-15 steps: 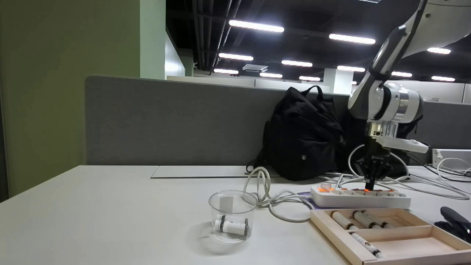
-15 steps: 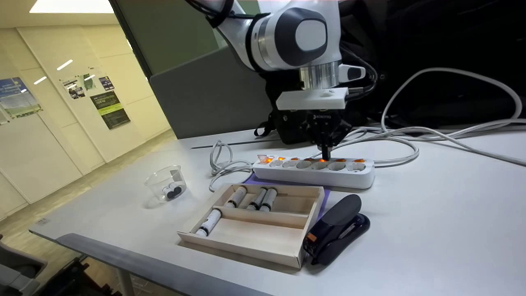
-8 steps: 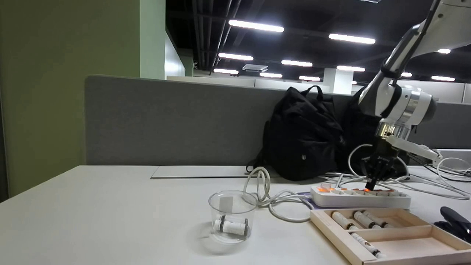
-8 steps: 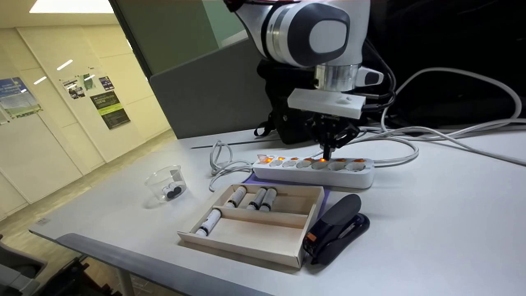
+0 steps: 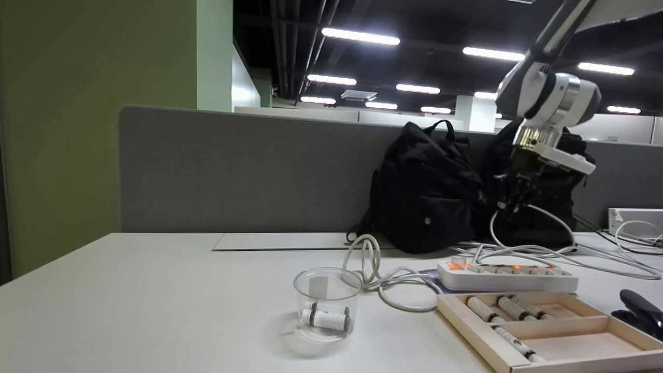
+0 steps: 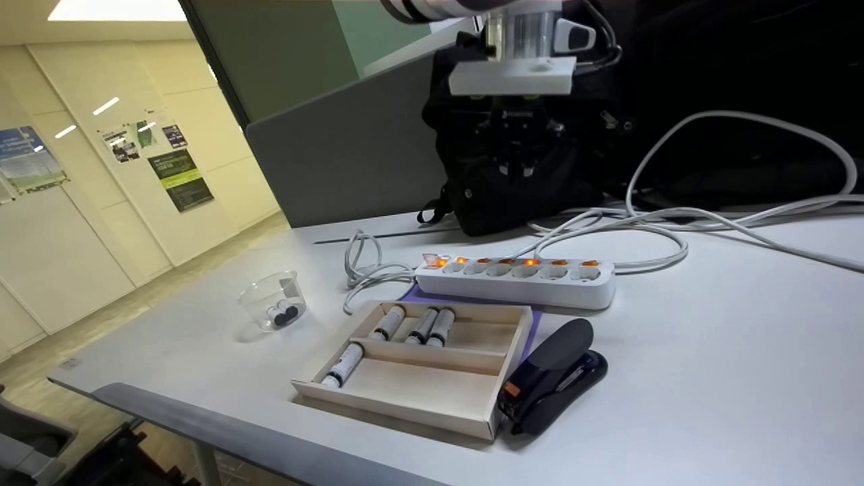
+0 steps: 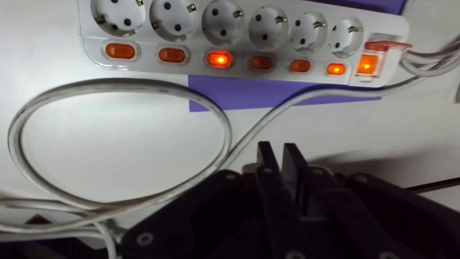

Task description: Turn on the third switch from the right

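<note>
Office, grey partition (image 5: 269,171) behind white desk (image 5: 171,311), ceiling strip lights (image 5: 361,36), black stapler (image 6: 553,347)

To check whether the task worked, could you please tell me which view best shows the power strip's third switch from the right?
The wrist view: that switch looks large, lit and unobstructed there, third from the left. Both exterior views show it only as a tiny orange glow on the power strip.

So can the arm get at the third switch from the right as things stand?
Probably yes: the gripper hangs clear of the power strip, and the wrist view shows nothing covering the third switch, which glows.
</note>
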Robot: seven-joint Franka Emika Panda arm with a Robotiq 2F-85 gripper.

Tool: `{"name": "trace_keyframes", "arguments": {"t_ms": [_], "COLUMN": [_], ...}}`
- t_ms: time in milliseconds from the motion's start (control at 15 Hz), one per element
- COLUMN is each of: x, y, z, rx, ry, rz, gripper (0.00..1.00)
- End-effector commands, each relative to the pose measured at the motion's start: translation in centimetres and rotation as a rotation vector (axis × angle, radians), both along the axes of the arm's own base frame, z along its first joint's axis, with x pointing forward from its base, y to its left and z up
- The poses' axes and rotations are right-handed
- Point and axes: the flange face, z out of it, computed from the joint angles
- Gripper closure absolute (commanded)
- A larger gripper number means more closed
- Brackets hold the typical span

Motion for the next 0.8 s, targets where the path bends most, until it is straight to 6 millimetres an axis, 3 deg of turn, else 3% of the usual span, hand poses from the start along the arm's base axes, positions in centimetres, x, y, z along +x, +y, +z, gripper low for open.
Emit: {"name": "trace_keyframes", "arguments": {"t_ms": [0,267,467,533,600,733], "x": [-0.6,-1.5,-2.4,-2.1,-2.3,-2.3], "y": [2.2,3.6,3.7,3.9,3.8,3.9], "z": [7.6,13.3,15.9,14.5,14.9,14.7], "rx": [-0.011,-0.016,-0.032,-0.014,-0.015,-0.015], "ry": [0.037,0.087,0.114,0.089,0.086,0.089], "rz": [0.081,0.134,0.149,0.159,0.159,0.16], "gripper": [0.54,0.27,0.07,0.01,0.18,0.04]}}
